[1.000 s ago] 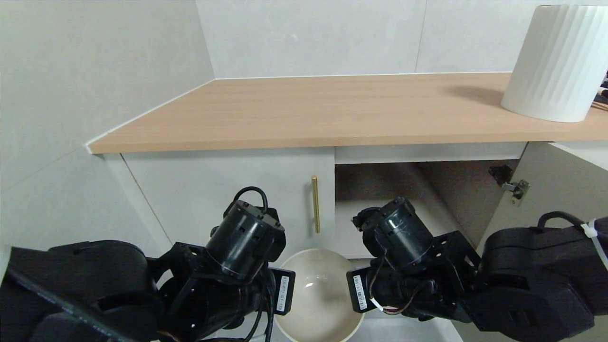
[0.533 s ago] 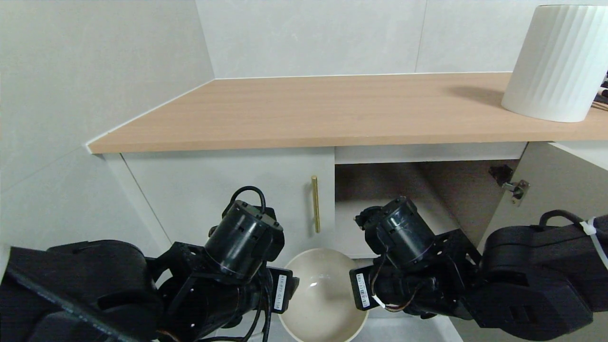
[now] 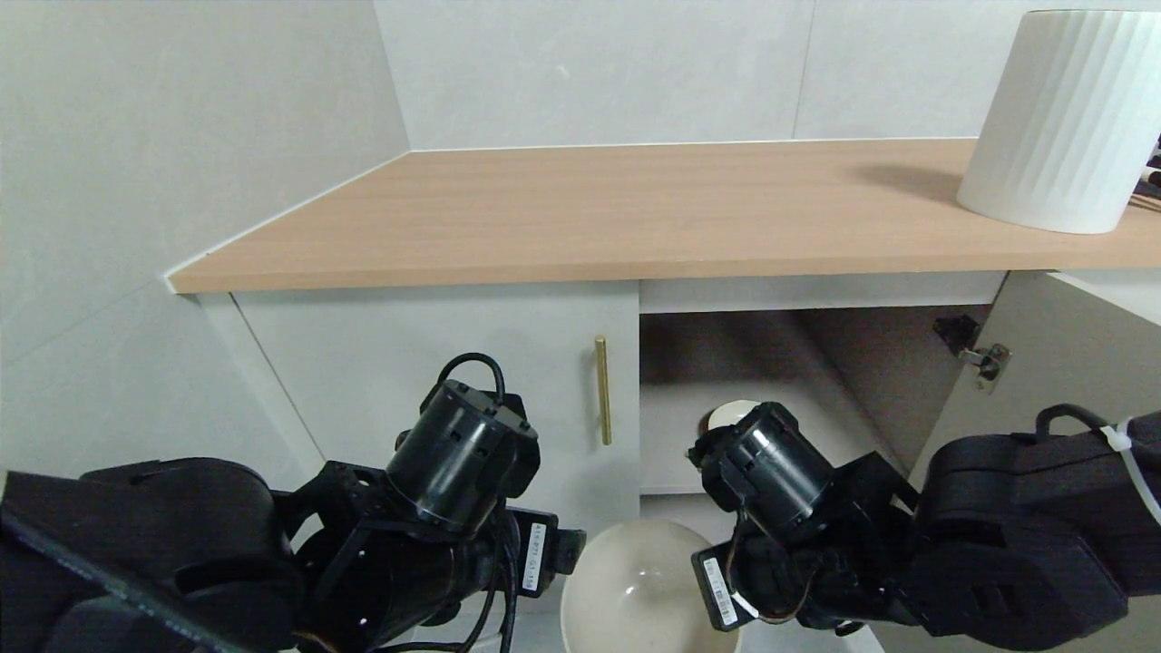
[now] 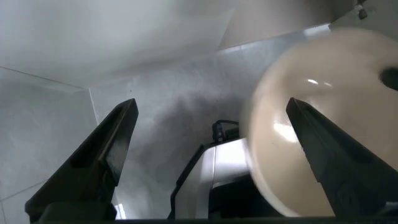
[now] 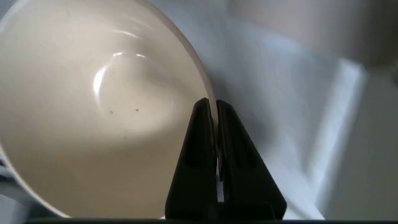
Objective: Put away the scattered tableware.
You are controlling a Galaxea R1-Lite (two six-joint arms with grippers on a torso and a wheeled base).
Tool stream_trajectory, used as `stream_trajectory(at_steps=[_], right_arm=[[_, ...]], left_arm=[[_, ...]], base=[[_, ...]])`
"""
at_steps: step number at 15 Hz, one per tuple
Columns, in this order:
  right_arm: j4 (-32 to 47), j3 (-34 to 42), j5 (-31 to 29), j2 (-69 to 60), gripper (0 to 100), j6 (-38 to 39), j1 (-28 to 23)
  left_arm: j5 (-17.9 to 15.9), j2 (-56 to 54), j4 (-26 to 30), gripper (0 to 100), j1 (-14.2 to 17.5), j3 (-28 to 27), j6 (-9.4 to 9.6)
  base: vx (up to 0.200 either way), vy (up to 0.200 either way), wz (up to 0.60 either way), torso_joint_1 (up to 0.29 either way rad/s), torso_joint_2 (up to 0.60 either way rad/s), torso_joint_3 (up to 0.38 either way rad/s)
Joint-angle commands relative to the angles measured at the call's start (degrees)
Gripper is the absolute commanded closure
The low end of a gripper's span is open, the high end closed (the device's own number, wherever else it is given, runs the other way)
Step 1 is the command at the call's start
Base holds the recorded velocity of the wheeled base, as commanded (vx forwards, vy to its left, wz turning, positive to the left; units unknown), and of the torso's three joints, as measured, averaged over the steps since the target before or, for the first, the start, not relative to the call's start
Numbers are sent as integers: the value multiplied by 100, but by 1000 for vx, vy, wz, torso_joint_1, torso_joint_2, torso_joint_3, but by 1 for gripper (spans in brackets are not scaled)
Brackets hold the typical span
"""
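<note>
The right tool [image 5: 216, 109] is clenched on the rim of a cream ceramic bowl [image 5: 106, 106], one finger inside the wall and one outside. The bowl hangs to that tool's inner side, between it and the left tool [image 4: 211, 106], whose fingers are spread wide and hold nothing.

The bowl is round and smooth-glazed, so it has no long axis; its mouth faces upward. The open cupboard bay [image 3: 780, 363] lies ahead of and above the right tool, which is the nearer arm, so the coming move is probably a forward carry into it. A small pale round object [image 3: 730, 414] sits inside, just beyond the right wrist.

Ahead of the left tool is the closed door [image 3: 435, 336] with a slim brass handle [image 3: 601, 390]. Above, the wood-grain bench [image 3: 590, 209] carries a ribbed white container [image 3: 1061, 118].
</note>
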Motion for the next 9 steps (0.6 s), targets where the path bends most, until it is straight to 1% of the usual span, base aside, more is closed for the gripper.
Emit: stream_trajectory(at_steps=[1,6,8,9], right_arm=[[109,-2,-8,5,100,-25,-224],[21,-28,19,111,100,63,-1331],[-392,-11,10,330,100,335,-1648],[-796,-11,-8,524,100,581,-1832]], left_arm=[[-1,-32,-3,0,1,1,1],[-1,-190,6,0,1,1,1],[-1,-225,6,0,1,1,1],[-1,-225,6,0,1,1,1]], base=[[0,0,0,0,0,0],[0,0,0,0,0,0],[0,0,0,0,0,0],[0,0,0,0,0,0]])
